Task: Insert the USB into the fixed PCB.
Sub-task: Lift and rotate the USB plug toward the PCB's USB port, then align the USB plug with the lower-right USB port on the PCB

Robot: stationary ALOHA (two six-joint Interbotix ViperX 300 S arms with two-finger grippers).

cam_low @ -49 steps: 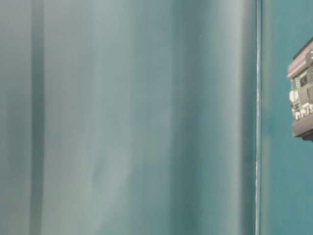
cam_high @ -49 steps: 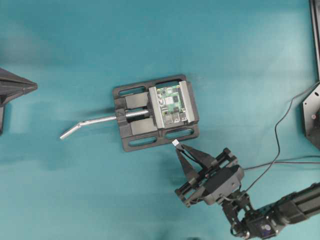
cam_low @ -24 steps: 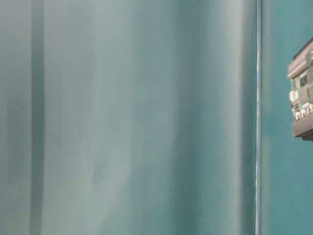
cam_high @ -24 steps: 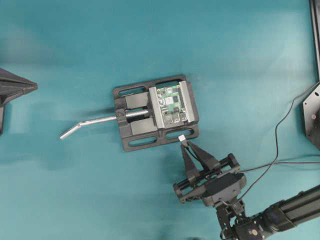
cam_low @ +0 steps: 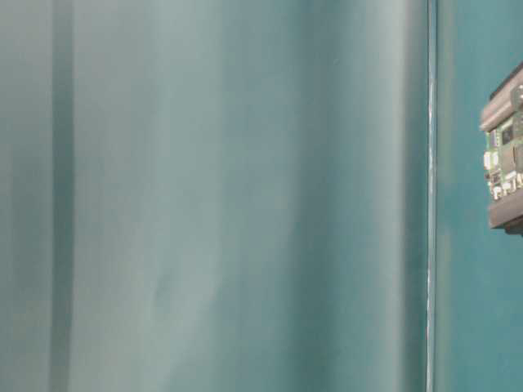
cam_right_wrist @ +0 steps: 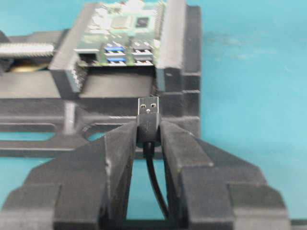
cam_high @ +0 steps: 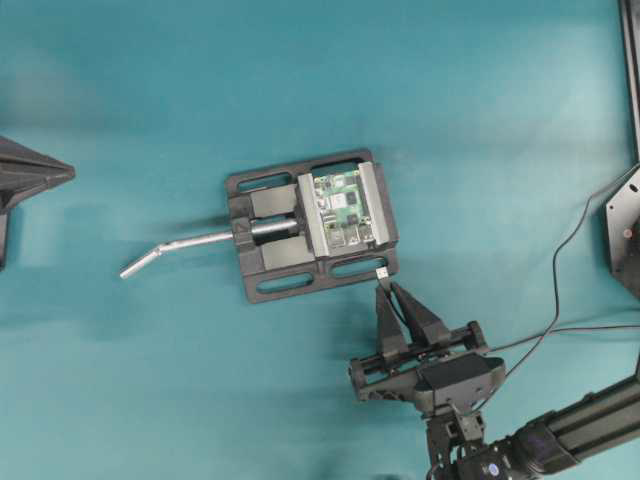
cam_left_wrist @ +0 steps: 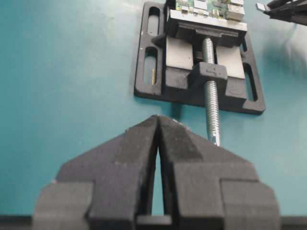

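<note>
You've got teal bench (cam_high: 480,110), matte, no clutter. Table-level view mostly blurred teal-grey curtain, nothing usable there.

Black vise base (cam_high: 270,285) mid-bench, jaws clamping fixed PCB (cam_high: 343,208); silver handle rod (cam_high: 190,243) sticks out to left.

Right hand (cam_right_wrist: 148,136) pinching USB (cam_right_wrist: 148,111) by black body, plug pointing at vise, just off base edge, not in port. Cable (cam_high: 560,250) trails to right.

Left hand (cam_left_wrist: 157,127) fingers together, holding nothing, well back from vise.

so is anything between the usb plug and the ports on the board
Partly. The USB plug, held in the right gripper, sits low beside the black vise; the vise's base and jaw lie between it and the board ports, which sit higher and left.
</note>
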